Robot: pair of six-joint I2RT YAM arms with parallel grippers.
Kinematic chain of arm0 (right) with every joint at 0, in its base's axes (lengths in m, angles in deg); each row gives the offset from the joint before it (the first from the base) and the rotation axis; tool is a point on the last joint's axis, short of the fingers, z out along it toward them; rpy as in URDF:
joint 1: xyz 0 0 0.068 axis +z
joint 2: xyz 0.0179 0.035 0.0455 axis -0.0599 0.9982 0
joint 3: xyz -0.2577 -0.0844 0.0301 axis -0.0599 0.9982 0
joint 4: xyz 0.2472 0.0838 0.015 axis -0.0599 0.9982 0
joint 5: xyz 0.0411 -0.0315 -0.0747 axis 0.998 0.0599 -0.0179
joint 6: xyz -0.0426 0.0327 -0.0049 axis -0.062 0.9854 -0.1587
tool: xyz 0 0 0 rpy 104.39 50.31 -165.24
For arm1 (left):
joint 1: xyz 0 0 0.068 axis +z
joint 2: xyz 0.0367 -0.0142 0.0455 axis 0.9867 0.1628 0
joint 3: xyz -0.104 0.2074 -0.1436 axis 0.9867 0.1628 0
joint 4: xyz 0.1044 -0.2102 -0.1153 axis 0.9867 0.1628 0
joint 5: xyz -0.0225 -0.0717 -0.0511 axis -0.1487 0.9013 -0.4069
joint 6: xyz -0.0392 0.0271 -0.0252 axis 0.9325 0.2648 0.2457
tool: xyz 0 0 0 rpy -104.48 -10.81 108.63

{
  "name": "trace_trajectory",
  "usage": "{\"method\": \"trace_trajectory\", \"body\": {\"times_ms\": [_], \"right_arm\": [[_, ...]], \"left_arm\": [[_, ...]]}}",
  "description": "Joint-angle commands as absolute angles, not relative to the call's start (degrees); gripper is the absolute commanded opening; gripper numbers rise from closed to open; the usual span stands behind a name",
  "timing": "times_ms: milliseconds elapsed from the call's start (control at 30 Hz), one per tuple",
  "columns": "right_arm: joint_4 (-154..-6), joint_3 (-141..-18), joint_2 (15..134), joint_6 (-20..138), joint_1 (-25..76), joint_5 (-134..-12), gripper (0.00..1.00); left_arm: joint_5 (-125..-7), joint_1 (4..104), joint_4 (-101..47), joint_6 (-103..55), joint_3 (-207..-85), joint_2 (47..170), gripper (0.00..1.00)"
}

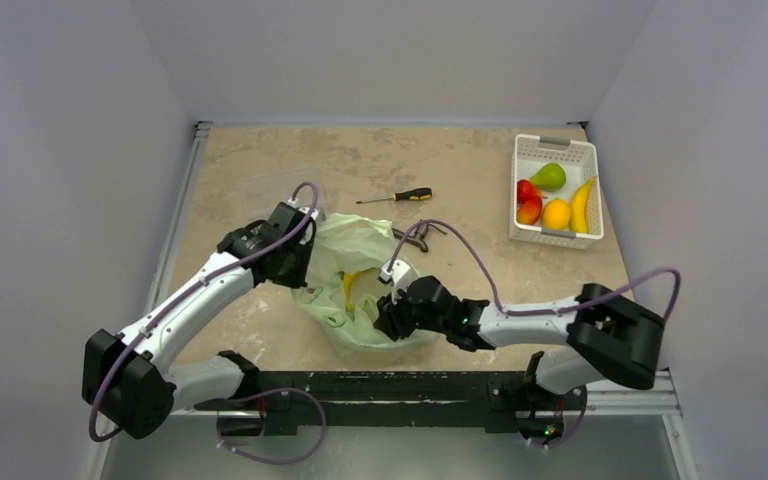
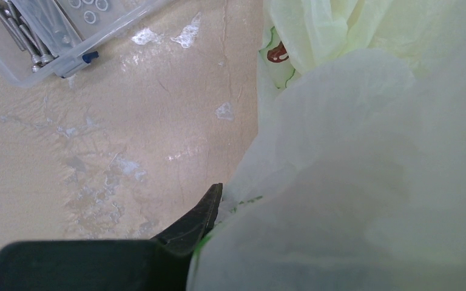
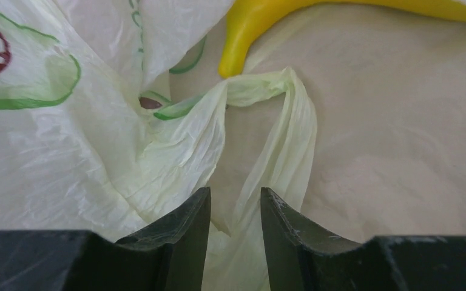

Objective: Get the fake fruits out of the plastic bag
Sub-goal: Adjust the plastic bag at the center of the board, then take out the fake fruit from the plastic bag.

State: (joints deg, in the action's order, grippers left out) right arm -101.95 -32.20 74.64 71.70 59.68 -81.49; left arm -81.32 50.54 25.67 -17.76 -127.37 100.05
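The pale yellow-green plastic bag [image 1: 355, 250] lies crumpled mid-table. A yellow banana [image 1: 349, 287] shows in its open mouth. My left gripper [image 1: 295, 252] is at the bag's left edge, shut on the film. In the left wrist view one finger [image 2: 197, 218] shows and the bag [image 2: 364, 182] covers the other. My right gripper [image 1: 390, 312] is at the bag's near right side, its jaws narrowly open. In the right wrist view a bag handle strand [image 3: 285, 139] runs between the fingertips of the right gripper [image 3: 235, 197], unpinched, and the banana's end [image 3: 249, 24] lies beyond.
A white slotted basket [image 1: 516, 190] at the back right holds a green pear [image 1: 549, 176], red fruit [image 1: 528, 205], an orange one [image 1: 556, 214] and a banana [image 1: 582, 205]. A screwdriver [image 1: 395, 197] lies behind the bag. A clear box of bolts [image 2: 48, 30] sits at the back left.
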Motion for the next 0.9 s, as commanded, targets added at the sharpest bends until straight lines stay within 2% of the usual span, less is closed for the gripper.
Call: {"method": "trace_trajectory", "body": {"times_ms": [0,167,400,533,733,867], "right_arm": [[-116.8,-29.7,81.4,74.1,63.8,-88.7,0.36],[-113.1,-31.9,85.2,75.0,67.6,-100.6,0.36],[-110.2,-33.4,74.4,75.3,68.0,-110.0,0.42],[-115.9,-32.6,71.0,72.1,68.0,-111.9,0.44],[-120.9,-37.5,79.0,69.0,68.0,-114.9,0.43],[-121.6,-41.1,85.1,77.2,68.0,-124.9,0.40]], "left_arm": [[-82.4,50.4,25.2,-18.3,-129.1,100.5,0.00],[-82.4,50.4,25.3,-18.4,-129.2,100.6,0.00],[-82.1,50.4,25.2,-18.4,-129.3,101.2,0.00],[-82.1,50.4,25.1,-18.3,-129.3,101.1,0.00],[-82.0,50.4,25.1,-18.2,-129.2,100.7,0.00],[-81.0,50.3,24.1,-18.3,-128.8,99.5,0.00]]}}
